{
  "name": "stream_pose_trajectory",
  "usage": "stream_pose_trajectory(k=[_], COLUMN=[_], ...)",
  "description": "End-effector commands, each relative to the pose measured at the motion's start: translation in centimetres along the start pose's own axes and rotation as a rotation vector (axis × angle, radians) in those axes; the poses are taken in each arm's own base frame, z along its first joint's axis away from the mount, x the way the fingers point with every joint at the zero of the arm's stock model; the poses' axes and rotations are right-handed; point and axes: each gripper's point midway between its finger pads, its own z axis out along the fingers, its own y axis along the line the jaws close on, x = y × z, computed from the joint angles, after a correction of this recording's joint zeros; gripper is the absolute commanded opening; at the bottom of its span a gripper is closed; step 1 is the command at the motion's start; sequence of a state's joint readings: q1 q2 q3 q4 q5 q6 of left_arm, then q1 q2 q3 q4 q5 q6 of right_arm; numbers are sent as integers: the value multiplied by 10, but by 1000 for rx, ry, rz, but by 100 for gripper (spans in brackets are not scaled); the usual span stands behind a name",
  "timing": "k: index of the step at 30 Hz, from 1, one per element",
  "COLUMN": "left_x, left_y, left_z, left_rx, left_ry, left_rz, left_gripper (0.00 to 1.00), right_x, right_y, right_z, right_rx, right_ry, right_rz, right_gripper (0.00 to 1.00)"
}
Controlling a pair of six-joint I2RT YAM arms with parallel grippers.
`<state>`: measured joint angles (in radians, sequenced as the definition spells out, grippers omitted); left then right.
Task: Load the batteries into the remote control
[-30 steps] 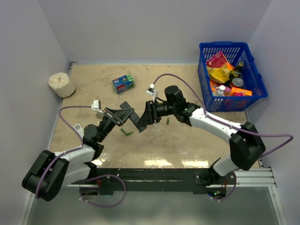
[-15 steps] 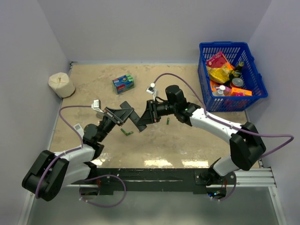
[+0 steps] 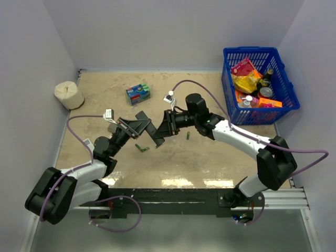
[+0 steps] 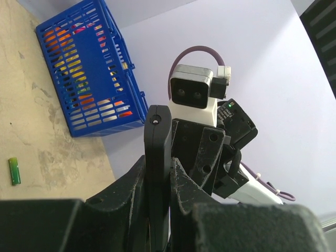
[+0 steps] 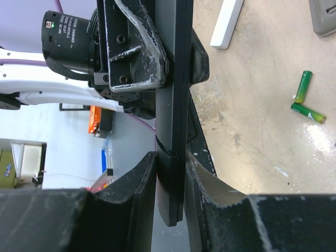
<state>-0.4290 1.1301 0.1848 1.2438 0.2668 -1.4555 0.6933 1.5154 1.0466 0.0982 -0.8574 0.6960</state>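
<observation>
The black remote control (image 3: 150,129) hangs in the air over the table's middle, held at both ends. My left gripper (image 3: 137,127) is shut on one end; in its wrist view the remote control (image 4: 157,137) stands edge-on in the left gripper (image 4: 157,169). My right gripper (image 3: 161,130) is shut on the other end, where a seam crosses the remote control (image 5: 176,79) just above the right gripper (image 5: 170,164). Green batteries lie loose on the table: one (image 3: 140,148) to the right of the remote, and two (image 5: 303,86) (image 5: 308,113) below it, seen also in the right wrist view.
A blue basket (image 3: 259,84) of packets and cans stands at the back right. A blue-green packet (image 3: 138,93) lies at the back centre, a paper roll (image 3: 69,95) at the far left. A white remote (image 5: 227,23) and a grey remote (image 5: 323,16) lie under the arms.
My right gripper's jaws have closed onto the remote's end. Both grippers and the remote have risen slightly.
</observation>
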Motion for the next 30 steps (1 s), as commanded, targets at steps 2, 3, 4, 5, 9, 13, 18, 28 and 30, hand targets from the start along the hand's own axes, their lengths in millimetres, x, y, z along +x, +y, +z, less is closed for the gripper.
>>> stream_pose_trajectory(k=[2,3,4,5,9,13,18,28,30], left_x=[3,3,4,5,6,4,-3,-15,-18], left_y=[-157,-157,-157,-158,-156,-146,-129,-95,-90], left_z=[-39,-39,-40,-40,-40,-35,-26,-11,-8], left_rx=[661,662,664,667,660,620,561,419,386], left_ry=[-12,-9,-6,2,4,-9,-46,-78,-76], left_rz=[165,166,168,170,168,176,162,168,163], left_gripper=[0,0,0,0,0,0,0,0,0], right_x=[-33,-36,-39,-44,-52,-57,-58,-69,-72], right_y=[-1,-1,-2,-3,-3,1,2,7,14], right_z=[0,-1,-2,-3,-2,-3,-5,-28,-38], right_rx=[20,20,24,27,25,24,34,123,156], right_ry=[-83,-89,-96,-104,-107,-107,-104,-138,-122], right_rz=[-80,-82,-84,-85,-104,-127,-136,-224,-329], right_gripper=[28,28,26,24,23,28,43,75,76])
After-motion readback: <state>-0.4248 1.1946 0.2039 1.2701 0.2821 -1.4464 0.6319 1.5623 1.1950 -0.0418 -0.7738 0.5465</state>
